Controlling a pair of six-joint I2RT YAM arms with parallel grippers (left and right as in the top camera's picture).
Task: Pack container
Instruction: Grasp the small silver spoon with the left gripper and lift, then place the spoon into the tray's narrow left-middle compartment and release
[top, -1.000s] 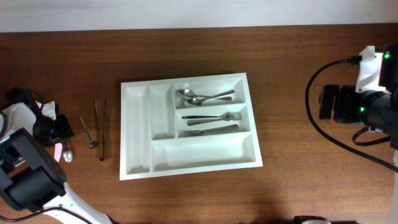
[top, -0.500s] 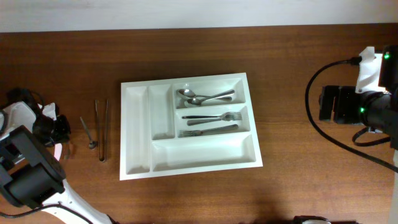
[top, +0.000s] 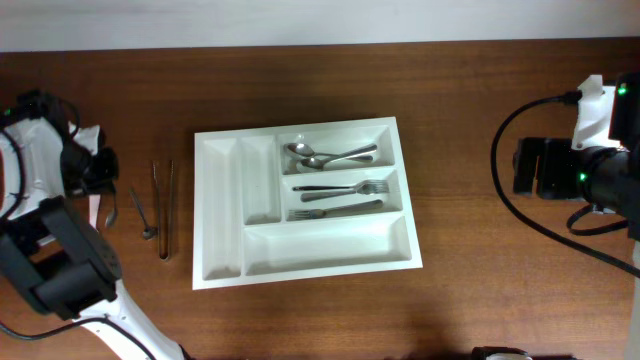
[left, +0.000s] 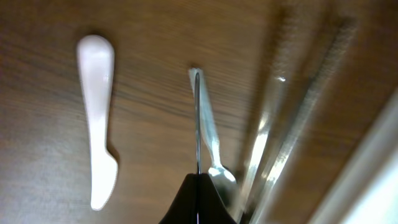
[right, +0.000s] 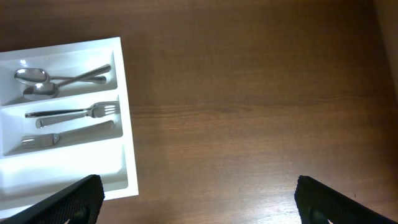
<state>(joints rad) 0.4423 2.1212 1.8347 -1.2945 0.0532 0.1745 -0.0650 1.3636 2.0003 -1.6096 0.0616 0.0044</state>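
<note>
Overhead: the container (top: 330, 246) lies at centre, with the left gripper (top: 105, 190) at 9 o'clock and the right gripper (top: 527, 165) at 3 o'clock.

Left wrist: the jaws pinch a thin metal utensil (left: 198, 124) seen edge-on, and a white knife (left: 96, 118) lies at 9 o'clock.

Right wrist: the jaws are spread wide and empty, with the container at 9 o'clock.

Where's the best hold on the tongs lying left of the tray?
Mid-length on the tongs, probably from straight above, fingers straddling both arms: they lie flat and narrow, parallel to the container's left wall, with a small spoon close alongside.
</note>
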